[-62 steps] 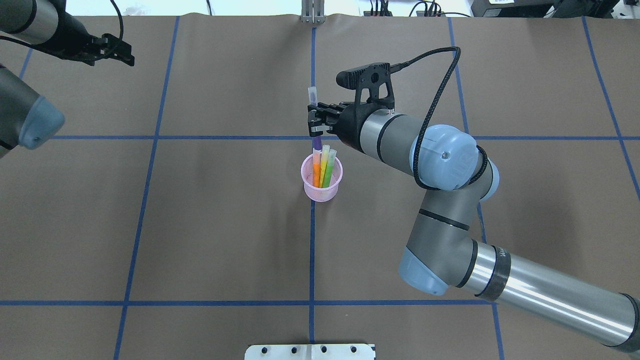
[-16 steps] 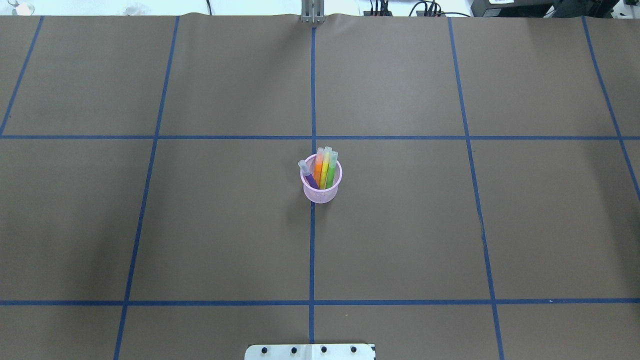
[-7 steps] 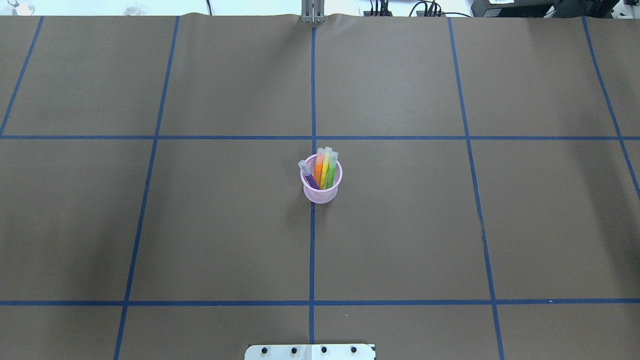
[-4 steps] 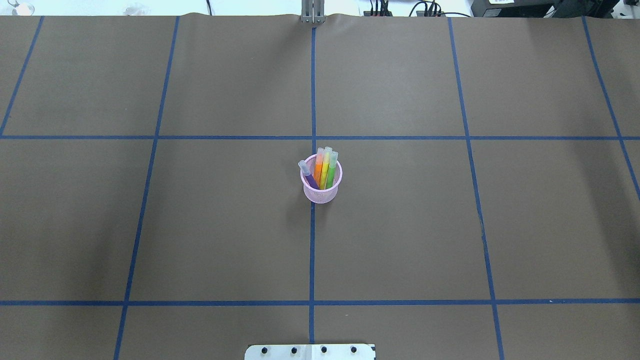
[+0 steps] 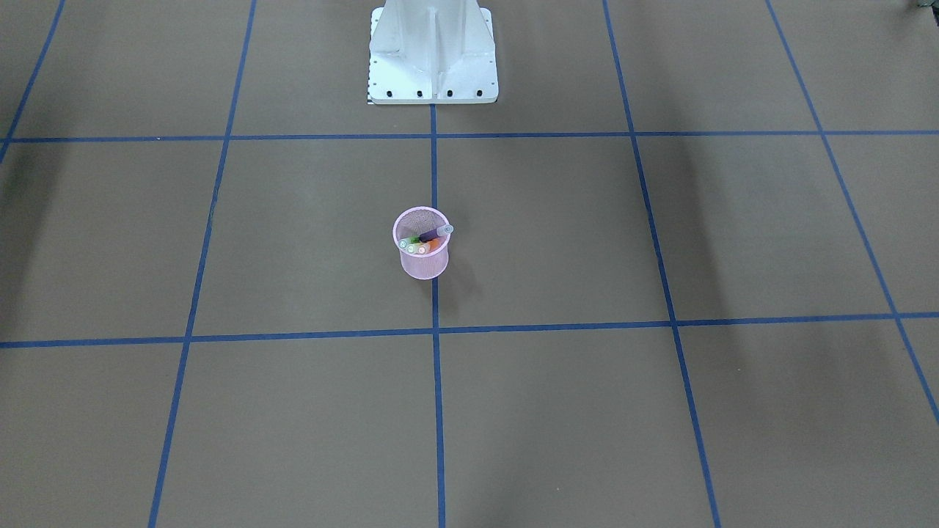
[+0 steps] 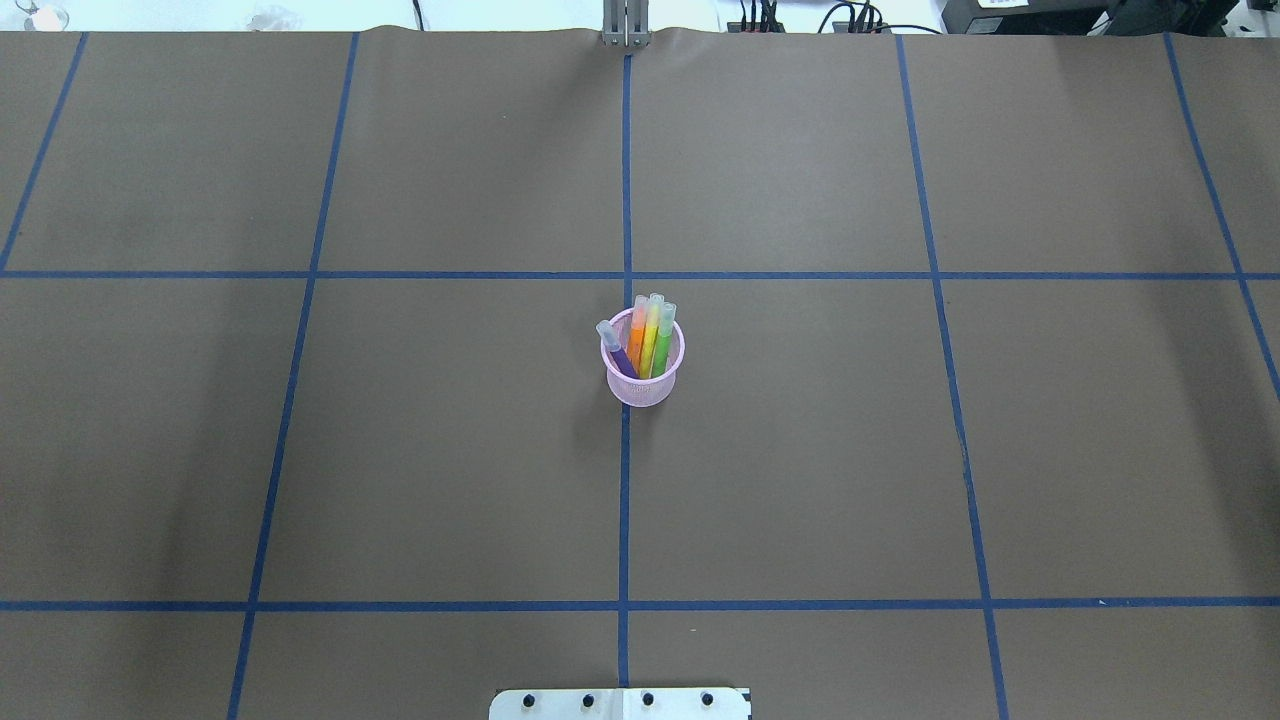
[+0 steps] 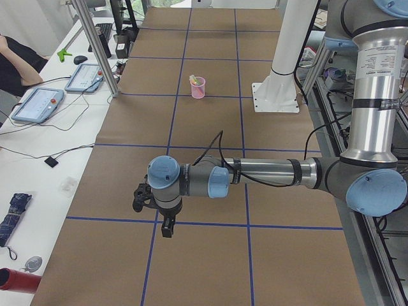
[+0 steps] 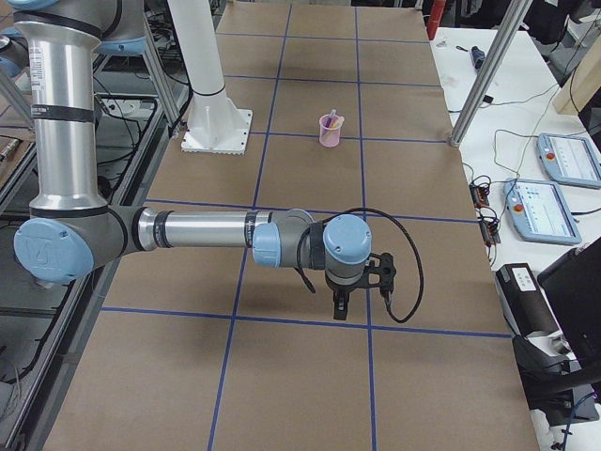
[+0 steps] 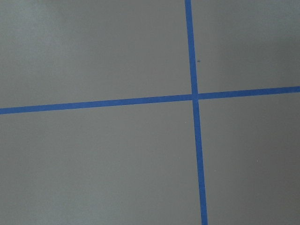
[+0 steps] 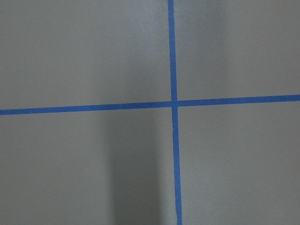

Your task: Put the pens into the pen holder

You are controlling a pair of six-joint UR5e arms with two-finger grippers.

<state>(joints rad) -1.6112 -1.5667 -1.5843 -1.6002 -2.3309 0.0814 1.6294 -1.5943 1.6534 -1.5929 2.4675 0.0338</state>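
A brown paper-covered desk (image 6: 400,450) is marked with a grid of blue tape lines (image 6: 300,275). A small pink wire-mesh pen holder (image 6: 643,388) stands upright near the middle of the desk, on the centre tape line. Four pens stand inside it. The purple pen (image 6: 621,358) leans toward the robot's left, its pale cap poking over the rim. The orange pen (image 6: 636,342), a yellow pen (image 6: 649,345) and the green pen (image 6: 663,346) lean side by side against the rim farthest from the robot.

The left claw (image 7: 166,228) points down over the desk's left end, well apart from the holder. The right claw (image 8: 339,306) does the same at the right end. From these side views I cannot tell whether either claw is released or clenched.
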